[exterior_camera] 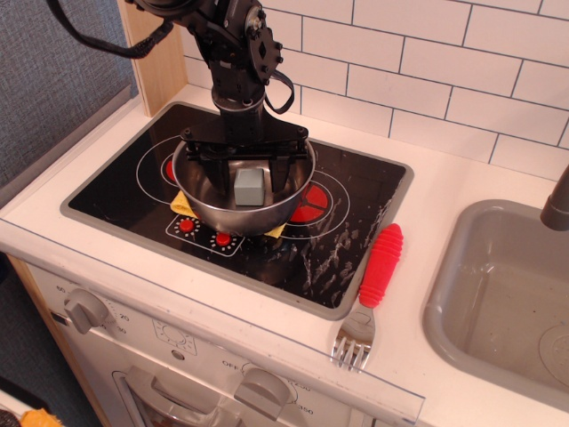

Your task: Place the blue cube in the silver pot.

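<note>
So the black stovetop (pixel 356 209) takes up most of the counter, with a grey sink (pixel 498 294) off to its right. The silver pot (pixel 213 200) sits on the stovetop between the left and right burners, on top of a yellow cloth (pixel 182 204) poking out from under it. The robot arm comes down from above the pot, and its gripper (pixel 246 165) is spread wide open inside the rim, not gripping anything. The blue cube (pixel 250 188) is inside the pot, between the open fingers. A red-handled fork (pixel 371 286) lies just off the stovetop's right front corner.
</note>
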{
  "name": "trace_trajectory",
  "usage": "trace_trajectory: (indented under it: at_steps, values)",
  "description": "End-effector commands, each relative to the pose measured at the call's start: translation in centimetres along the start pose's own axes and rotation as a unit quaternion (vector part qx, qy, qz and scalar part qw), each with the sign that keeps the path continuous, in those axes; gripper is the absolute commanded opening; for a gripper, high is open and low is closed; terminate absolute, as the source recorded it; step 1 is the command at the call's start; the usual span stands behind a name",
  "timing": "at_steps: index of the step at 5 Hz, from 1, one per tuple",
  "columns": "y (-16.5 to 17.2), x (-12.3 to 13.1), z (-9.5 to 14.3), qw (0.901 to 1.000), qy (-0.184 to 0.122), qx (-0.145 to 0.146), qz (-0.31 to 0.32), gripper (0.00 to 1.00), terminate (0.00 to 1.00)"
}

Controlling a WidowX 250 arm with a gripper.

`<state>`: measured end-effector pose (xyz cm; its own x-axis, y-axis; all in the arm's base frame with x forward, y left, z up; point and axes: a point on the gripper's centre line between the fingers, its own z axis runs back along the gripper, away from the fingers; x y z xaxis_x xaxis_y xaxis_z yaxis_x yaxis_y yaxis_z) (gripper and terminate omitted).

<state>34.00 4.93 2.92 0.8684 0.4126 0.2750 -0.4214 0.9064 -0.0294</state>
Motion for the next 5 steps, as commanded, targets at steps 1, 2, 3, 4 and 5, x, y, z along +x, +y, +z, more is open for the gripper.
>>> trace_trajectory:
  at_steps: [1,2,3,4,5]
  values:
    - [0.5,1.9,3.0,0.9991,-0.039,-0.017,0.006,1.00,0.00]
    - [0.8,2.5,4.6,0.9990,-0.039,-0.019,0.001,1.00,0.00]
    - [0.7,3.1,8.8,0.9974,-0.067,-0.022,-0.009,1.00,0.00]
    - [0.9,3.2,12.1,0.9964,-0.074,-0.042,-0.005,1.00,0.00]
    - [0.9,3.2,12.1,0.9964,-0.074,-0.042,-0.005,1.00,0.00]
